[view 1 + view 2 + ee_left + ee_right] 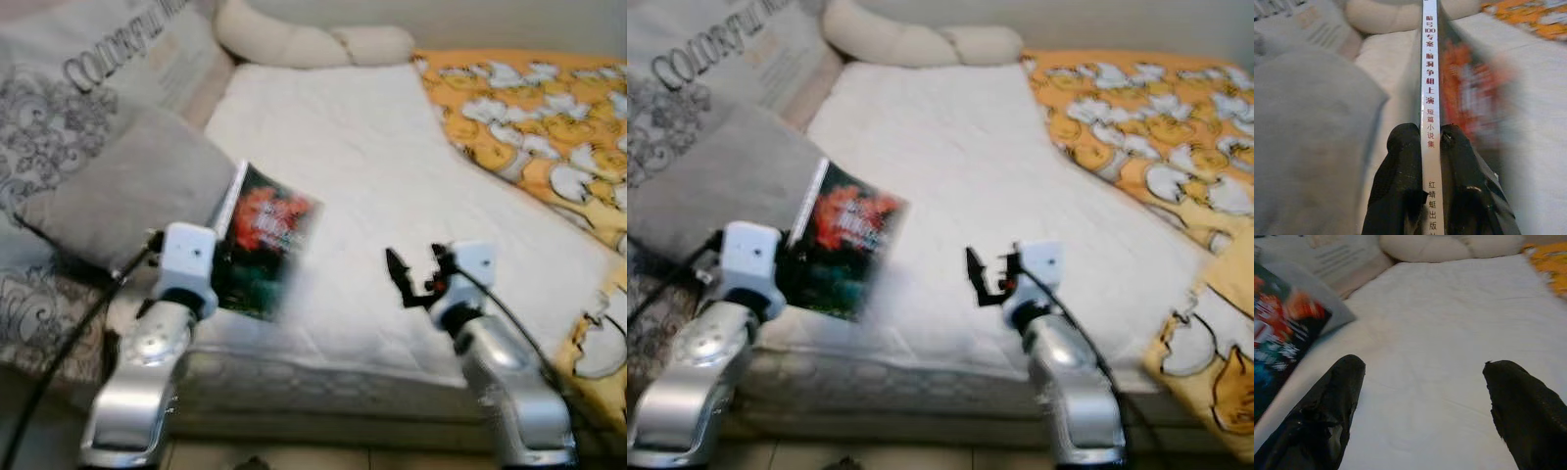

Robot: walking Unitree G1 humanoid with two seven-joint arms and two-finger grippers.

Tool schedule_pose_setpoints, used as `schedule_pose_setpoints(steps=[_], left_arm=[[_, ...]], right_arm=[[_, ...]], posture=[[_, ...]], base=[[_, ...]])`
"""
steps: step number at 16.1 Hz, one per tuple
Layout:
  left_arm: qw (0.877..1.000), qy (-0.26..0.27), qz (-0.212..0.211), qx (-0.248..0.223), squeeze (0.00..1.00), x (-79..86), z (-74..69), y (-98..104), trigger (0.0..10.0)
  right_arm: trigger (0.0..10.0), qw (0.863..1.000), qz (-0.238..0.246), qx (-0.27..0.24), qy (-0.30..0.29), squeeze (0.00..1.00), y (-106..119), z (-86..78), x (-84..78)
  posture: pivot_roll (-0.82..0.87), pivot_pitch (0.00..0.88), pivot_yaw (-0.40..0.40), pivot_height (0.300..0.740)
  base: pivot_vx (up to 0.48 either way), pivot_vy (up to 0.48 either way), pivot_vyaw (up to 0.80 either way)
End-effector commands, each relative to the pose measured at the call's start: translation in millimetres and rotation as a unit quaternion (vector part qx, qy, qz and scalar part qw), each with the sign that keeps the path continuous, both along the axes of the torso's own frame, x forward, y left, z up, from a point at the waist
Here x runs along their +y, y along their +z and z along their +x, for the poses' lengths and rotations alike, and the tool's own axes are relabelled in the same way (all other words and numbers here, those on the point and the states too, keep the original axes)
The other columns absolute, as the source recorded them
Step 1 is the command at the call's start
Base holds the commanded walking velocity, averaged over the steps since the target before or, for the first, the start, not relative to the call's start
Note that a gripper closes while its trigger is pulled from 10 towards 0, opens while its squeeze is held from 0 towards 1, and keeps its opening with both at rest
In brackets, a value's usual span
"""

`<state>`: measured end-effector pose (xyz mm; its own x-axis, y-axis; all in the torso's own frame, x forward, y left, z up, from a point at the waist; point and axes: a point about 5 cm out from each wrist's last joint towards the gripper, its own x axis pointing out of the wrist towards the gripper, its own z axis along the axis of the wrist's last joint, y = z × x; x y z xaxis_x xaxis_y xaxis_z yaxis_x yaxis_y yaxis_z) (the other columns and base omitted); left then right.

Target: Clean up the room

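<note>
Left wrist view: the spine of a book (1430,98), printed with Chinese characters, is seen clamped between the two black fingers (1400,171) of the left gripper (1430,147), the spine running straight out ahead along the fingers. From the head views, the left gripper (217,259) is held above the near left part of a bed (353,196) covered with a white sheet, and the book (260,240) is carried off the sheet, tilted, its dark cover with red and orange print turned toward the right gripper and blurred. Just beyond and to the outer side of the left gripper a grey pillow (127,181) is found, and behind that a larger cushion (88,59) printed with lettering and grey ornament. The right gripper (416,274) is held over the near middle of the bed, well apart from the book, with its fingers (1332,406) spread wide and nothing between them; bare white sheet is seen past them. Farther ahead, at the head of the bed, a cream knotted pillow (304,39) is laid. On the outer side of the right gripper an orange blanket (529,108) patterned with white ducks is spread along the bed's edge
</note>
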<state>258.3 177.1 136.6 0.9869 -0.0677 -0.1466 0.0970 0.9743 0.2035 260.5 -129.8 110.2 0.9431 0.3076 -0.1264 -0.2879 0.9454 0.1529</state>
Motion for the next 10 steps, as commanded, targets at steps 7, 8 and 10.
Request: schedule_pose_setpoints(steps=[7,8,10], left_arm=[[1.0,-0.005,-0.001,-0.02,0.0,-2.4,2.2,7.8,10.0],[1.0,-0.006,-0.001,-0.02,0.0,-2.7,2.1,7.7,10.0],[1.0,-0.01,-0.008,-0.018,0.0,-4.5,1.1,6.8,10.0]], right_arm=[[10.0,1.0,-0.007,-0.002,-0.002,0.0,0.7,-1.2,-5.1],[10.0,1.0,-0.007,-0.002,-0.001,0.0,0.6,-1.6,-4.7],[10.0,1.0,-0.008,-0.001,0.0,0.0,0.3,-2.6,-5.2]], posture=[[0.02,0.0,0.022,0.74],[0.01,0.0,0.022,0.74],[0.01,0.0,0.022,0.74]], base=[[0.363,0.0,0.0],[0.341,0.0,0.0],[0.163,0.0,0.0]])
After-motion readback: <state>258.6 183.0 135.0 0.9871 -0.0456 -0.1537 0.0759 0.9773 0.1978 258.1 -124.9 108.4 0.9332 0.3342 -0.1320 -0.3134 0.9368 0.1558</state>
